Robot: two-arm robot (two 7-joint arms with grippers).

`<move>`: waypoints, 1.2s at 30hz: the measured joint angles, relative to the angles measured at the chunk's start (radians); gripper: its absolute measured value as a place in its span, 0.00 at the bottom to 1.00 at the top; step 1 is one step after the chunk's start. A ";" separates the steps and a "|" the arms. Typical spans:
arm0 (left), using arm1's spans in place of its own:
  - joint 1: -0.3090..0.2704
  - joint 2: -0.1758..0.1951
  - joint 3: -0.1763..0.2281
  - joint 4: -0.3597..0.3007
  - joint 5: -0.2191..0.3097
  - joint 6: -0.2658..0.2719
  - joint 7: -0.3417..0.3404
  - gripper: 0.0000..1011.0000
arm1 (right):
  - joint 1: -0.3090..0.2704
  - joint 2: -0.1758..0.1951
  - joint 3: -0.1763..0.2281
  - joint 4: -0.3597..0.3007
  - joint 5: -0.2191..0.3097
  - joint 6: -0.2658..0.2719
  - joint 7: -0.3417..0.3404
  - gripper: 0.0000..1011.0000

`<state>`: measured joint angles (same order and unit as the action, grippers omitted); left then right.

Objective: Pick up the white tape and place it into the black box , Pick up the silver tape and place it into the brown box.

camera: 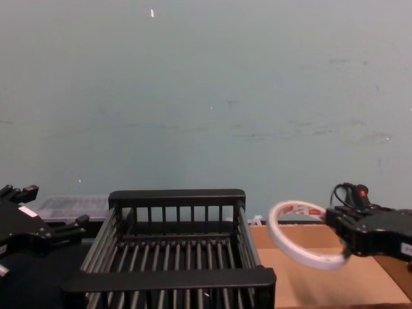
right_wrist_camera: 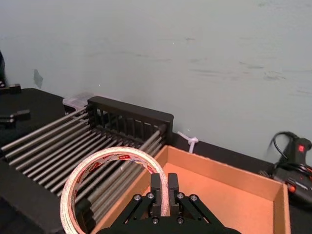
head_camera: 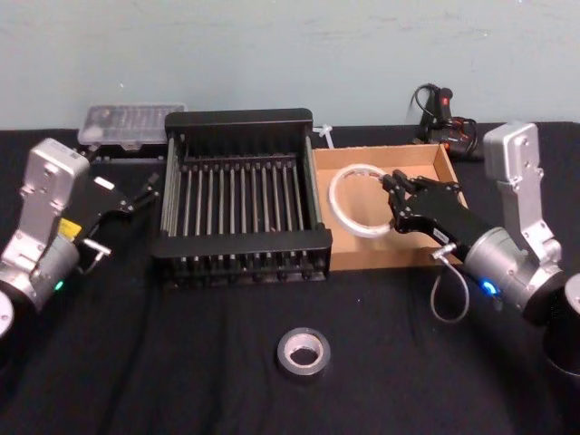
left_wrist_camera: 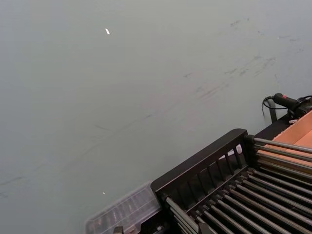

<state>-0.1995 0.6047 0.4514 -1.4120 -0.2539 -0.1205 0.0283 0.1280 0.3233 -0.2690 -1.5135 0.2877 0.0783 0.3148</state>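
Head view puts the right end effector point(head_camera: 395, 201) pinching the white tape point(head_camera: 355, 200) by its rim, lifted above the brown box point(head_camera: 426, 161), beside the black box point(head_camera: 237, 119), which holds nothing. Neither placement is done. The silver tape point(head_camera: 303, 352) lies untouched on the tabletop point(head_camera: 136, 362). The left end effector point(head_camera: 134, 198), fingers spread, hangs idle left of the crate.

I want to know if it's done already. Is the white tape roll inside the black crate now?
No, the right gripper holds the white tape roll lifted above the brown cardboard tray, beside the black slatted crate.
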 joint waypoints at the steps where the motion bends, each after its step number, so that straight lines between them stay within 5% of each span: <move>1: 0.000 0.000 0.000 0.000 0.000 0.000 0.000 0.99 | 0.011 -0.005 -0.005 0.010 -0.001 -0.001 0.000 0.09; 36: 0.000 0.000 0.000 0.000 0.000 0.000 0.000 0.99 | 0.297 -0.149 -0.125 0.293 -0.098 -0.016 0.035 0.09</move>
<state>-0.1995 0.6047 0.4514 -1.4119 -0.2539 -0.1206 0.0283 0.4252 0.1746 -0.3939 -1.2206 0.1901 0.0624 0.3494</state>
